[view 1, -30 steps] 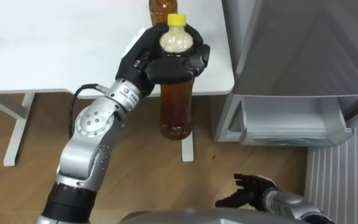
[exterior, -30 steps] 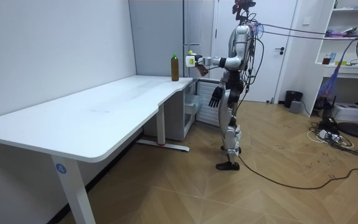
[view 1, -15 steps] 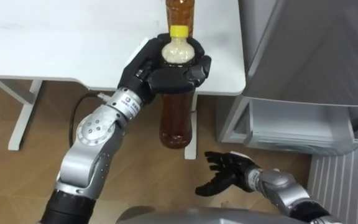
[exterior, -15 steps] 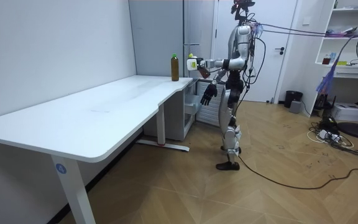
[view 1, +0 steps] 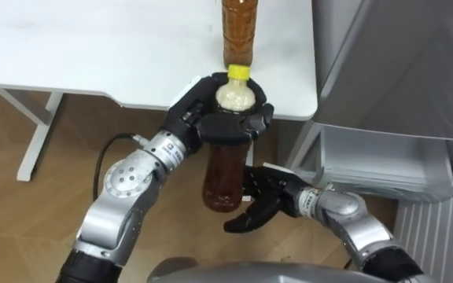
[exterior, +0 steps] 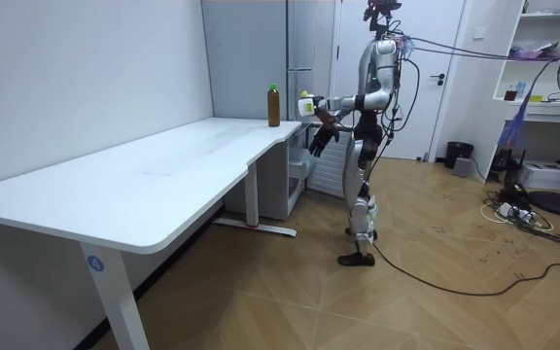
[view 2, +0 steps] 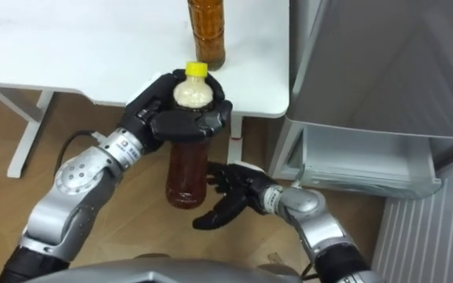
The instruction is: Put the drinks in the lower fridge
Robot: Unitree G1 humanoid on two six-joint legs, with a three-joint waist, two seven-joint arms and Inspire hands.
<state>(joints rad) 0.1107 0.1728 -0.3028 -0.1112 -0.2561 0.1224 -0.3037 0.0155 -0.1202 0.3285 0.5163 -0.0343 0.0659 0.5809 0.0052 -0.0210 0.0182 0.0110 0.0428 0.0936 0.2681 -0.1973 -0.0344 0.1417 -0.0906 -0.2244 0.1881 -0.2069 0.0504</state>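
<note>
The fridge (view 1: 399, 63) is standing with its lower drawer (view 1: 384, 161) open, and the white table (view 1: 93, 39) is sitting right against the fridge's side, a spare bottle (view 1: 240, 31) waiting on the corner nearest the fridge. The held bottle (view 1: 225, 177) is hanging upright in the air near that drawer, the left hand (view 1: 211, 118) curling round its shoulder below the yellow cap. The right hand (view 1: 266, 200) is hovering, fingers spread, just beside the bottle's base. Full and smooth-walled, it is probably pulling heavily and slipping easily; the wide, stiff body looks the safer hold.
</note>
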